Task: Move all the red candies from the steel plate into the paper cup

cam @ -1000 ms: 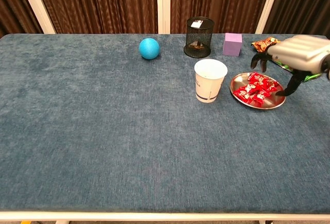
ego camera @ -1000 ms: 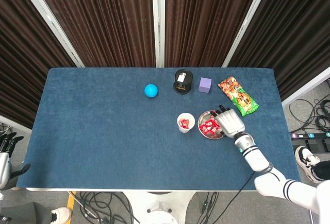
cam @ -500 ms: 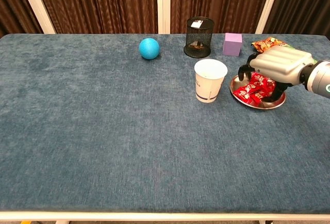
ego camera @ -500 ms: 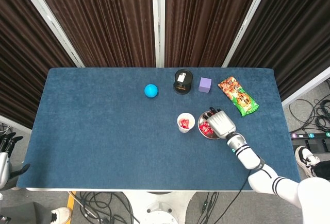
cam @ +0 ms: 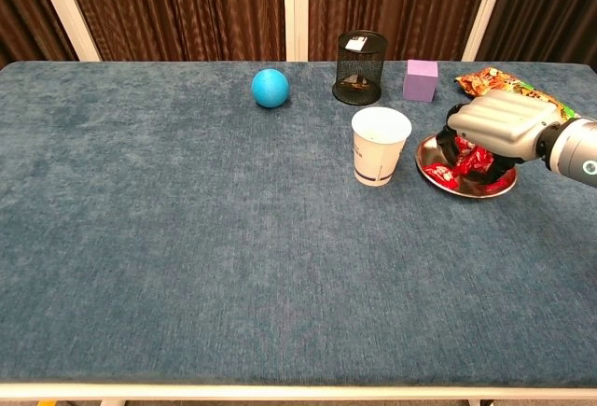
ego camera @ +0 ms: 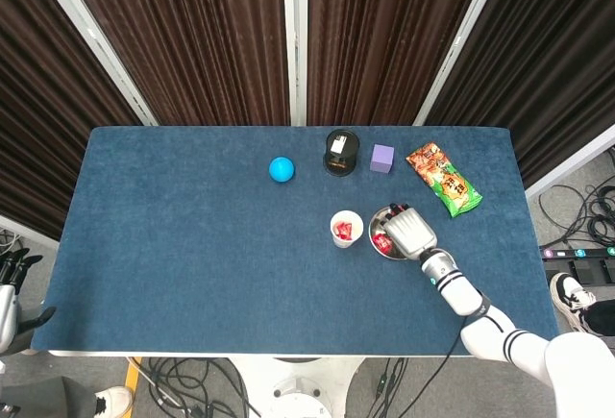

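The right hand [cam: 494, 126] is lying palm-down over the steel plate [cam: 431, 156], its fingers [cam: 460, 147] curling down into the red candies [cam: 474, 158]; whether they are clamping on one cannot be told. The paper cup [cam: 380, 146] is standing just beside the fingers, apart from the plate, with red candies showing inside it in the head view. Beyond the fingers a purple cube [cam: 421, 80], a black mesh holder [cam: 361, 68] and a snack bag [cam: 490, 79] are sitting on the blue surface [cam: 187, 238]; a blue ball [cam: 270, 88] is lying well apart. The left hand [ego camera: 12, 288] is hanging off the surface's edge, fingers apart.
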Controlling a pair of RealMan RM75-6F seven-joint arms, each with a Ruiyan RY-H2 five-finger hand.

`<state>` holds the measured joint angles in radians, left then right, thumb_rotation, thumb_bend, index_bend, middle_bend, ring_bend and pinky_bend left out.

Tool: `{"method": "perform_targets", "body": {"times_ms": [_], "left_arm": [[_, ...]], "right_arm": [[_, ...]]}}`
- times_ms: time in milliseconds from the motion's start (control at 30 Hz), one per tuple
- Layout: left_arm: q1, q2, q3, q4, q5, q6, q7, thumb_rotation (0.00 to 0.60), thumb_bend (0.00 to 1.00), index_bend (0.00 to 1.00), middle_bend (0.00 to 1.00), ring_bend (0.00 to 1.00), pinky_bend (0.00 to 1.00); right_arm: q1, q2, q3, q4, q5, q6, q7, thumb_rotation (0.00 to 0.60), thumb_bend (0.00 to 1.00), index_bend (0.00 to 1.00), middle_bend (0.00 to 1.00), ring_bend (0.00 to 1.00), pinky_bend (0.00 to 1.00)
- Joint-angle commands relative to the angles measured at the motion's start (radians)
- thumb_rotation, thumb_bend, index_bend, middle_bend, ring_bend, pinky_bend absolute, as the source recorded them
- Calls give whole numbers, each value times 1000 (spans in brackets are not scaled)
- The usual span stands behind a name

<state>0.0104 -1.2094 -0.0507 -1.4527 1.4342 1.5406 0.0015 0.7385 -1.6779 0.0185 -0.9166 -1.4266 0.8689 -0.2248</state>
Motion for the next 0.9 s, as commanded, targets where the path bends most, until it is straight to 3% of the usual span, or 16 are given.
{"method": "perform_targets", "body": {"times_ms": [33,300,633,767,900], "left_arm": [[0,0,0,1,-1,-1,0,600,0,287,249,141,210],[-5,5,-5,-7,0,-5,3,600,0,288,249,141,210],[-8,15,-8,-19,5,-2,10,600,0,287,248,141,210],[-9,16,-7,-20,3,-5,9,600,0,287,248,141,210],[-5,14,-6,-18,-1,-4,3,600,0,287,248,141,210]], "right_arm": [[-1,4,5,-4,-3,8,5,600,364,561,438,206,362],[-5,97,51,-127,-11,82,9,600,367,562,438,206,368],[5,270,131,-467,-31,174,13,600,363,557,429,206,369],[36,258,137,-500,-12,120,-22,600,361,527,404,203,370],[62,202,136,-462,26,67,-54,600,359,492,375,187,364]]}}
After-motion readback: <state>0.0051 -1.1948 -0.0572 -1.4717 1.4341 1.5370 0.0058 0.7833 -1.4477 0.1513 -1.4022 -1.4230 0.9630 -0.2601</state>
